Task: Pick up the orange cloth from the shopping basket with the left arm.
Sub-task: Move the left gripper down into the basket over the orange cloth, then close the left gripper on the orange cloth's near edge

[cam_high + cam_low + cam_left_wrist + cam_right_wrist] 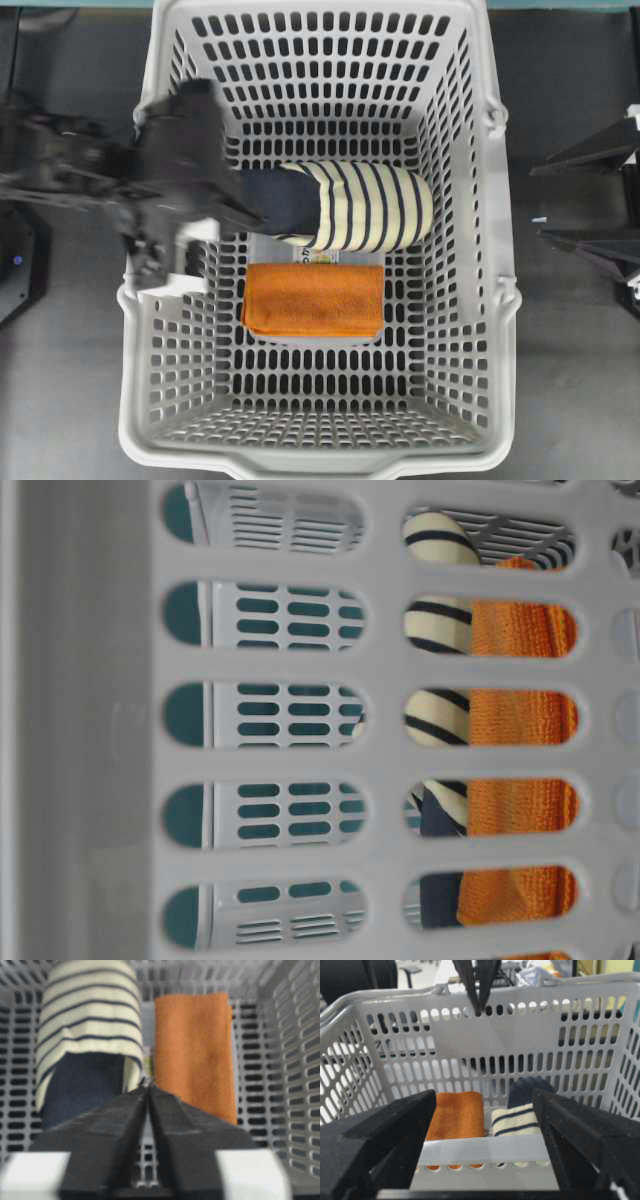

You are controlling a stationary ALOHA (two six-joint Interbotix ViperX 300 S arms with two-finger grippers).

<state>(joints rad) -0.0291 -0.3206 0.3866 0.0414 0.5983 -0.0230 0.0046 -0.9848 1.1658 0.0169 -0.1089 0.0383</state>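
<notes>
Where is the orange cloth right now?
From overhead, the orange cloth lies flat on the basket floor, mid-basket, right beside the striped roll.

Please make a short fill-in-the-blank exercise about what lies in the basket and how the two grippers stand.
1. The folded cloth on the shopping basket floor is ____ in colour.
2. The rolled garment beside it has dark ____ on cream.
3. The left gripper has its fingers ____.
4. The right gripper, outside the basket, is ____.

Missing words: orange; stripes; closed; open
</notes>
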